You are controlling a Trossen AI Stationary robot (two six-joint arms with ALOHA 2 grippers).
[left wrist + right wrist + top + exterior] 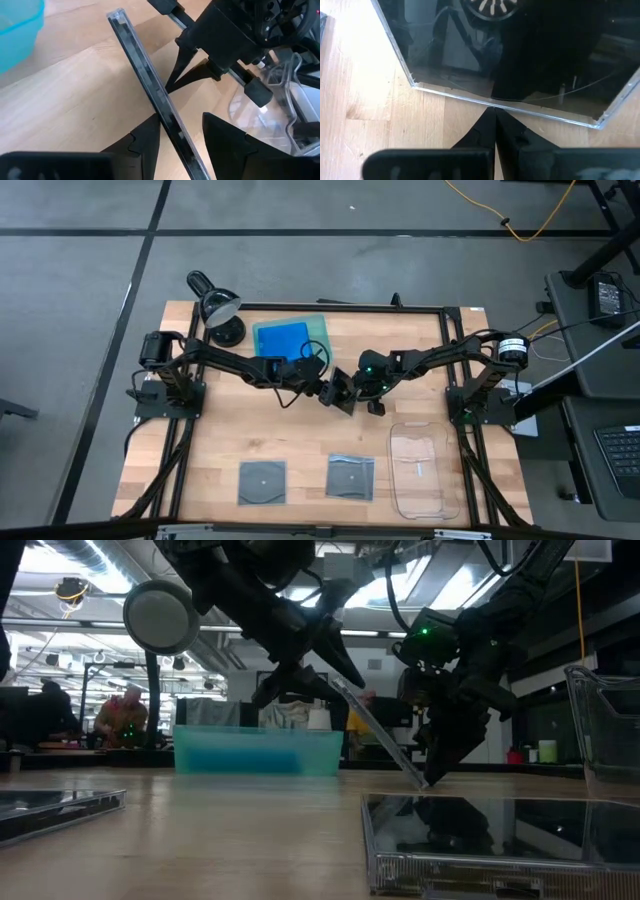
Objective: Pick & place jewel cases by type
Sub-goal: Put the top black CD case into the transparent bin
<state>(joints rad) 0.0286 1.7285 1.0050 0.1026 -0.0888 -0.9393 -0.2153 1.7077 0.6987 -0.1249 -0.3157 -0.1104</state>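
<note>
So at table centre my left gripper (182, 137) straddles a tilted grey-clear case (150, 90), fingers spread w/ the case betw. them. My right gripper (495, 125), fingers pressed together, tips at the case's low edge. Blue cases (283, 338) sit in the green tray (322, 323) beyond.

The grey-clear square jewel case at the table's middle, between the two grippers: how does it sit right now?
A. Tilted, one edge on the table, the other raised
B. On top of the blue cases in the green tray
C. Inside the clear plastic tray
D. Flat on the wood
A: in the low view the grey-clear square jewel case slants, its lower edge on the wooden table by the shut right gripper, its upper part between the left gripper fingers.
</note>
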